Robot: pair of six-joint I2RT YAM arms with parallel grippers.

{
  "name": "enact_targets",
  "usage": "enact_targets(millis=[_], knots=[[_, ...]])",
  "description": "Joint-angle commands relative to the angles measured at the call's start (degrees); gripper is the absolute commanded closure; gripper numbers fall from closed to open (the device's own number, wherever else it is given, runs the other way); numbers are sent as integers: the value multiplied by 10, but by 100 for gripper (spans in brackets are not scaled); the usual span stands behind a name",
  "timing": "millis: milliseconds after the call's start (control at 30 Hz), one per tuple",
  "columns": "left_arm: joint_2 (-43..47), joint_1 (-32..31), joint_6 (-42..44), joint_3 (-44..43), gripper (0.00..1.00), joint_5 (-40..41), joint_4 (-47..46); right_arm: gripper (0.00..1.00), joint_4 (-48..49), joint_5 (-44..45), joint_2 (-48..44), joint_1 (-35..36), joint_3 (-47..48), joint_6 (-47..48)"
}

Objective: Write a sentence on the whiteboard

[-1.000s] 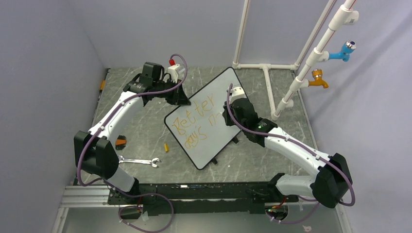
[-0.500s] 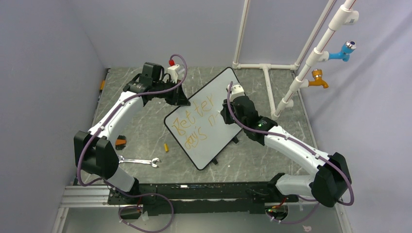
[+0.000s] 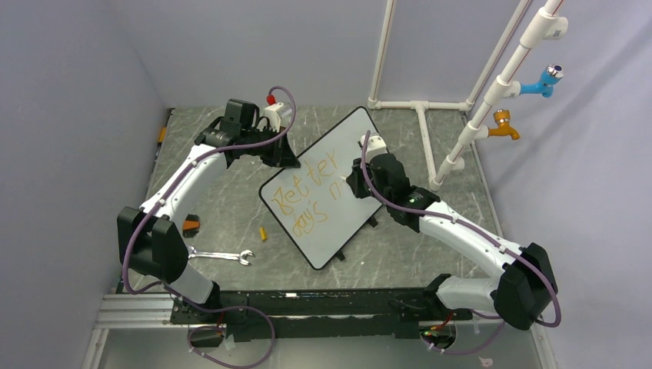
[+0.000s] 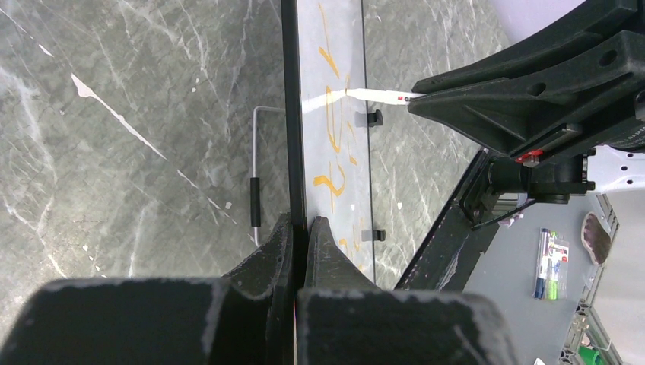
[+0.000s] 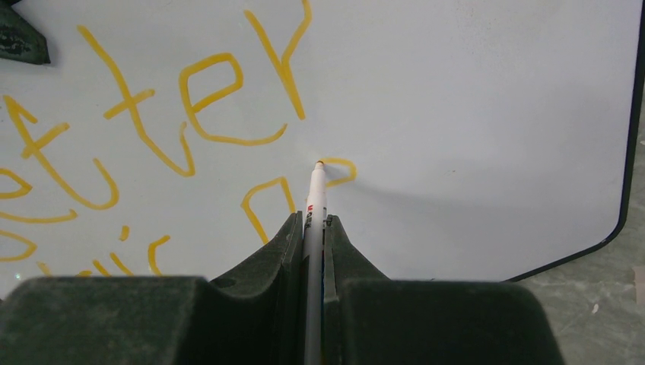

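Note:
The whiteboard [image 3: 338, 165] stands tilted in the middle of the table, black-framed. The sentence [image 3: 307, 192] in orange reads "Better" above "days" and a started "n". My left gripper [image 3: 278, 156] is shut on the whiteboard's far left edge [image 4: 293, 114]; in the left wrist view its fingers [image 4: 283, 243] clamp the frame. My right gripper [image 3: 355, 183] is shut on a white marker [image 5: 314, 199] whose tip touches the whiteboard [image 5: 487, 91] at a fresh orange stroke beside the "n" [image 5: 266, 201].
A wrench [image 3: 221, 256], a small orange cap [image 3: 263, 233] and a black-orange object [image 3: 190, 224] lie on the grey table left of the board. White pipes with blue [image 3: 543, 81] and orange [image 3: 503, 125] taps stand at the back right.
My right gripper has moved a little left and up across the board. The "n" after "days" has gained a further short stroke beside it. The left arm has not moved.

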State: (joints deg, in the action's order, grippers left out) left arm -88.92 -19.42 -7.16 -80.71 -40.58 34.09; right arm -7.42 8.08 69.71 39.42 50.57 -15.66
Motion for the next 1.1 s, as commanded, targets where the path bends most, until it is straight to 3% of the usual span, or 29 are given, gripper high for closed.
enact_targets(millis=[0,500,1067], knots=[[0,-19,42,-3,100,-21,-2,100,14,-45,-3,3,-32,-20],[1,-20,42,-3,100,-22,-2,100,-7,-20,-30,3,-71,-19],[2,-19,42,-2,100,-22,-2,100,-51,48,-28,1,-19,16]])
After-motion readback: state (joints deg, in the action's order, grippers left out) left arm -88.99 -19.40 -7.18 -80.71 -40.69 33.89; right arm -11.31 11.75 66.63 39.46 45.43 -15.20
